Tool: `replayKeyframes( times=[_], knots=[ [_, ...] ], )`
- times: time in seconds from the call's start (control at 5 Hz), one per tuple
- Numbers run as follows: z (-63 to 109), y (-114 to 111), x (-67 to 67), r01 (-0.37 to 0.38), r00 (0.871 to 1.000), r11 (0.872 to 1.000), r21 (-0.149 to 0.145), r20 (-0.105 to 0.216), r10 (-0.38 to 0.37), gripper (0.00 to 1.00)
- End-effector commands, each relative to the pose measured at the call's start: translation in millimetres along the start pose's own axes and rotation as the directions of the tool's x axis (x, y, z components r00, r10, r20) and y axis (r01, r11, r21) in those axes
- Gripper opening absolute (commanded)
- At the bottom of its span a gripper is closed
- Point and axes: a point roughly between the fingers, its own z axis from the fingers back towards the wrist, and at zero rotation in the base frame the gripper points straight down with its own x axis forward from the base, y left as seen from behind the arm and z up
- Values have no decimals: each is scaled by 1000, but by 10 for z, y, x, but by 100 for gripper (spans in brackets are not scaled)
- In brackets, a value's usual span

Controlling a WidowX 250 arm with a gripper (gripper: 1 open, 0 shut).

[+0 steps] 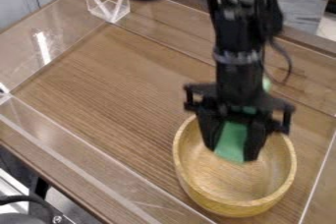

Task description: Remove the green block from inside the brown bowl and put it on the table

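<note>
Across the table (118, 81), bare wood runs wide to the left and back, edged by low clear walls (53, 41). Near the front right edge sits the brown bowl (237, 174). Above its hollow the gripper (238, 140) pinches the green block (237, 140), clear of the bowl's floor.

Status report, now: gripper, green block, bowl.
Gripper shut on green block. Block held above brown bowl, not yet on table. Nothing in the way.
</note>
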Motion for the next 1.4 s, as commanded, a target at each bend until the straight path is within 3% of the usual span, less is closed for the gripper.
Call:
replayKeyframes(
  times=[0.0, 0.2, 0.4, 0.6, 0.8, 1.2],
  knots=[
    [696, 52, 174, -34, 992, 998, -49, 124, 40, 0],
    [1311, 426, 395, -100, 974, 993, -65, 197, 111, 0],
    [1529, 878, 556, -120, 961, 991, -59, 242, 131, 0],
    [1528, 1084, 660, -133, 955, 990, -56, 260, 143, 0],
    [1436, 1150, 736, -133, 953, 990, -51, 268, 142, 0],
    [1117, 1073, 908, -100, 955, 994, -46, 274, 109, 0]
  ],
)
